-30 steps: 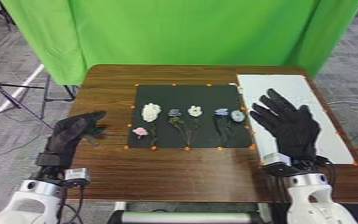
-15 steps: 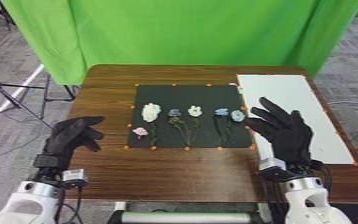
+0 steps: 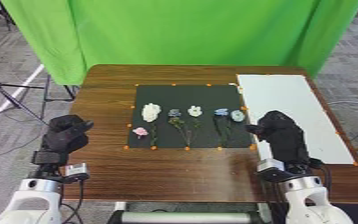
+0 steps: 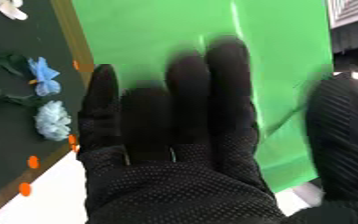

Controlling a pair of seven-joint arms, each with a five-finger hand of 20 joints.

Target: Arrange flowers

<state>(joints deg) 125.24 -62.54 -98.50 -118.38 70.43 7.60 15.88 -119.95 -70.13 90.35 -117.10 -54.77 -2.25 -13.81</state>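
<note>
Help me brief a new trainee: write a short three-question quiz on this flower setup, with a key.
1. True or false: the pink flower lies on the white sheet.
2. Fill in the blank: the robot's hand nearer the white sheet is its ____ hand.
3. Multiple choice: in the head view, where is the black mat compared with the white sheet?
a) to its left
b) to its right
c) on top of it

Key:
1. False; the pink flower lies on the black mat.
2. Right; the right hand is the nearer one.
3. a
</note>
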